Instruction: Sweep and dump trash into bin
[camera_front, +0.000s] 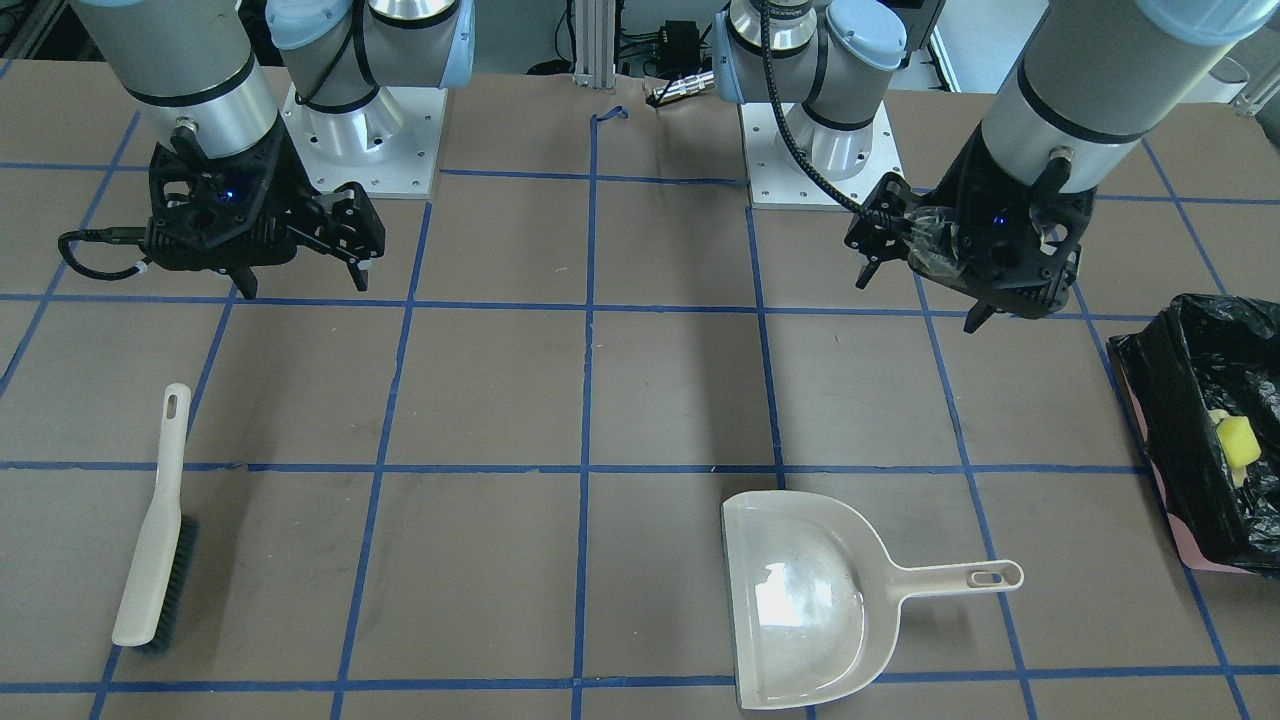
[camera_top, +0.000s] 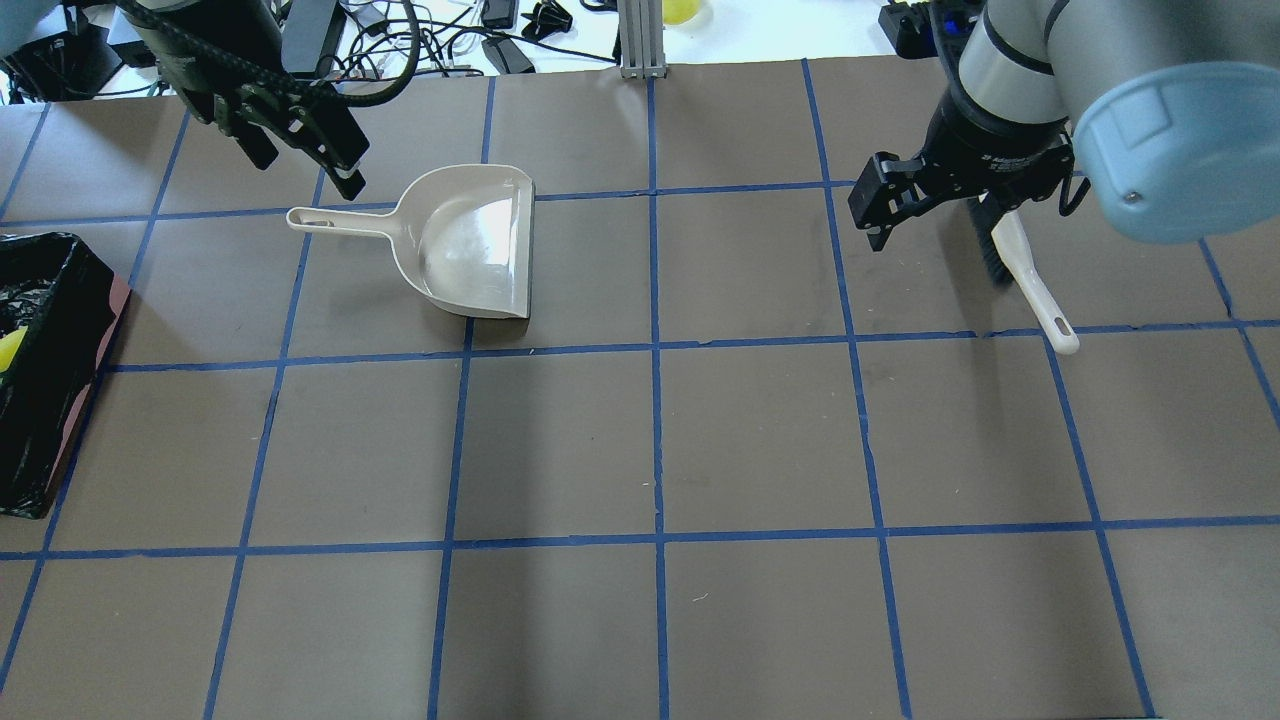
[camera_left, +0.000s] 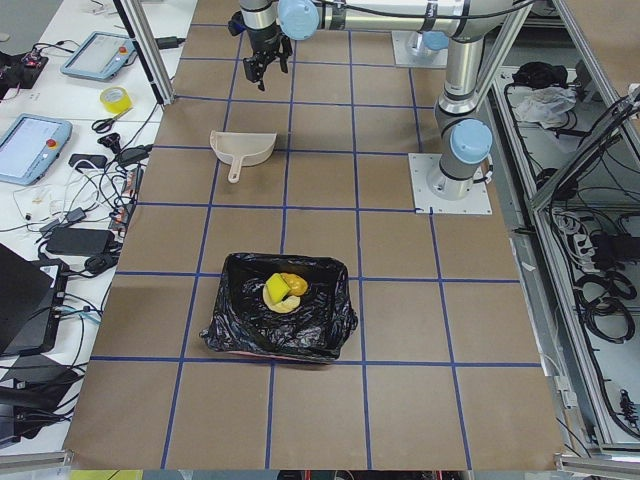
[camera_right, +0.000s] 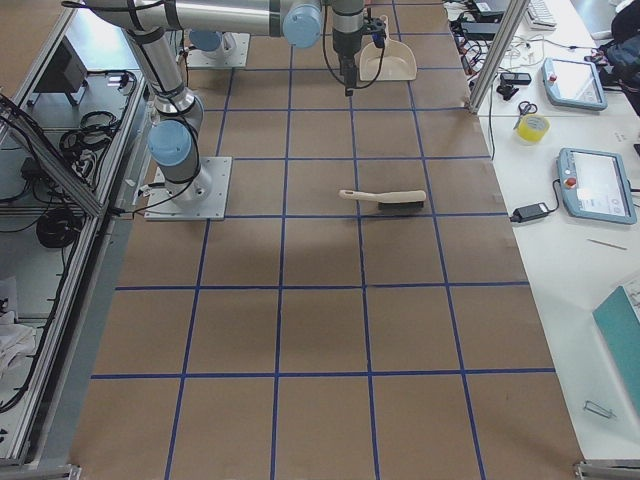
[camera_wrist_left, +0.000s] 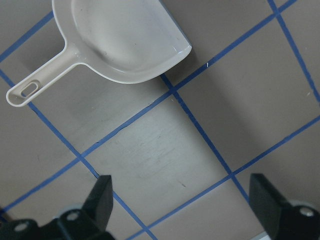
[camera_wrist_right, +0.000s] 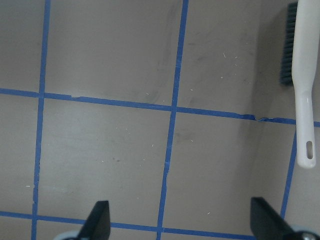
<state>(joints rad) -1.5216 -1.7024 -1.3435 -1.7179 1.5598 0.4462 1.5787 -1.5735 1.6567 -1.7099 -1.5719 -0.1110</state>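
Note:
The bin (camera_left: 280, 320), lined with a black bag, stands at the table end on my left; it also shows in the front view (camera_front: 1190, 440) and overhead (camera_top: 50, 380). Inside lie the yellow sponge piece (camera_left: 274, 288) (camera_front: 1240, 442) and a golden-brown croissant (camera_left: 294, 292); the potato-like lump is not clearly visible. My left gripper (camera_top: 308, 172) (camera_front: 920, 300) (camera_wrist_left: 182, 205) hangs open and empty beside the beige dustpan's handle. My right gripper (camera_top: 930, 235) (camera_front: 303, 285) (camera_wrist_right: 182, 225) hangs open and empty next to the brush.
The beige dustpan (camera_top: 470, 240) (camera_front: 810, 600) (camera_wrist_left: 120, 40) lies empty on the table. The beige brush (camera_top: 1025, 275) (camera_front: 155, 530) (camera_wrist_right: 302, 75) lies flat on my right side. Blue tape lines grid the brown table. Cables and tablets sit beyond the far edge.

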